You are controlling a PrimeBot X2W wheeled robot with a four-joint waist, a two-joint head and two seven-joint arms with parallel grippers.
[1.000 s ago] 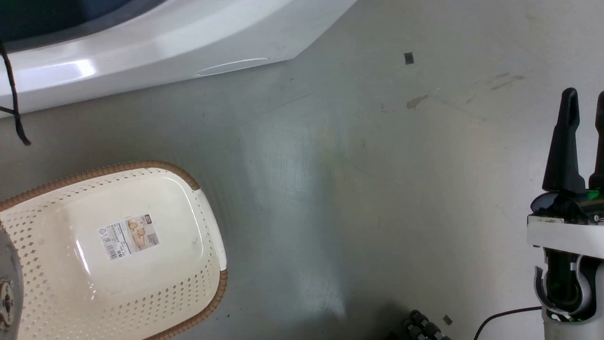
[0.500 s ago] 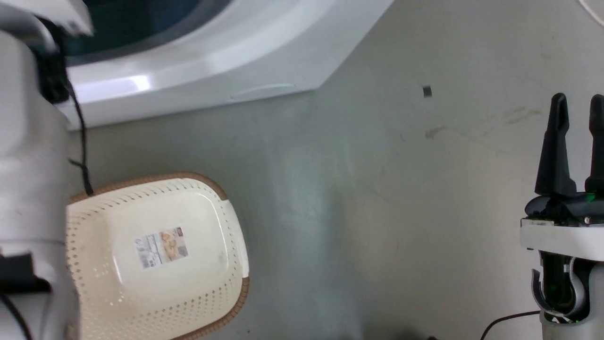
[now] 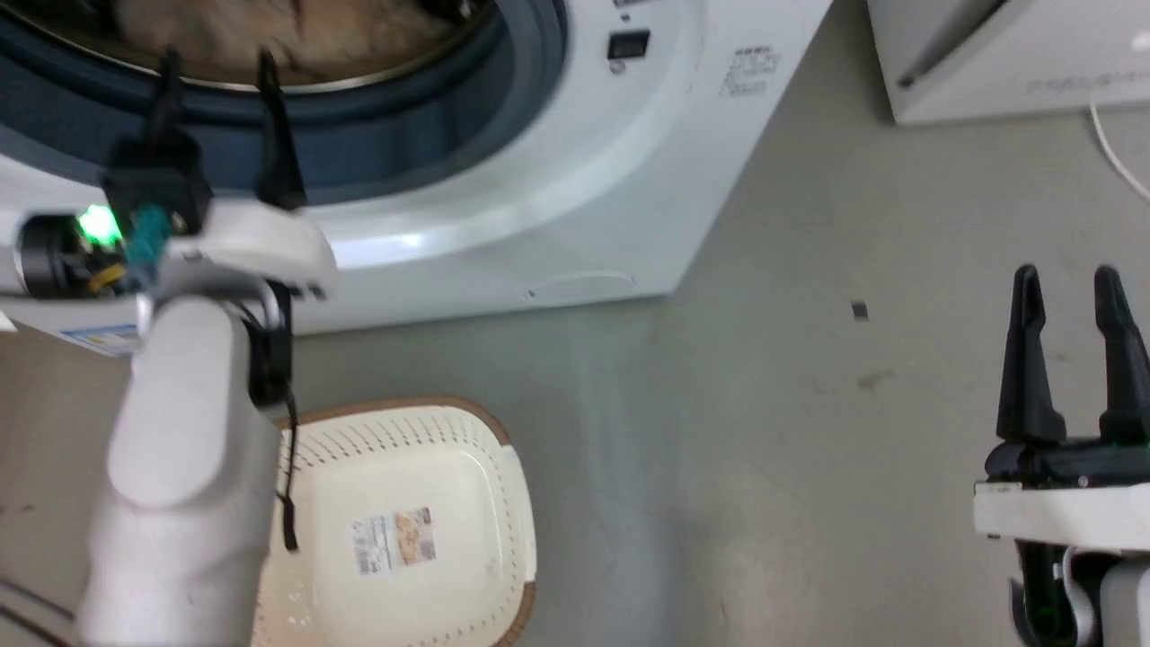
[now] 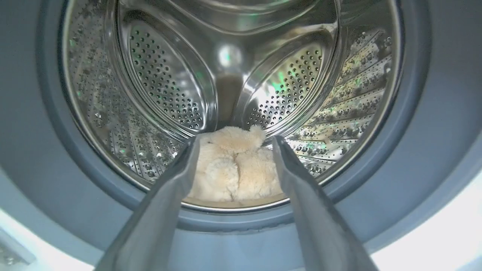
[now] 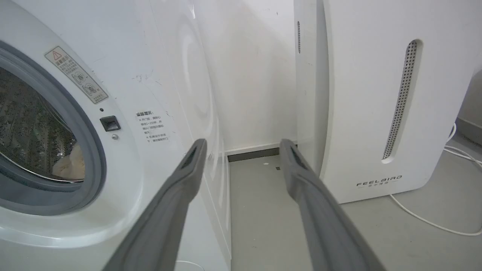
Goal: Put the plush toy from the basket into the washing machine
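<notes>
The toy (image 4: 235, 169) lies inside the washer (image 3: 575, 180), on the bottom of its steel drum just behind the grey gasket. The left hand (image 3: 216, 56) hovers in front of the washer's porthole, fingers spread apart and gripping nothing, pointing in at the toy without touching it. The basket (image 3: 503, 467) sits on the floor (image 3: 764, 404) in front of the washer, the label on its base showing. The right hand (image 3: 1065, 274) is well off the washer's right corner, open and holding nothing.
</notes>
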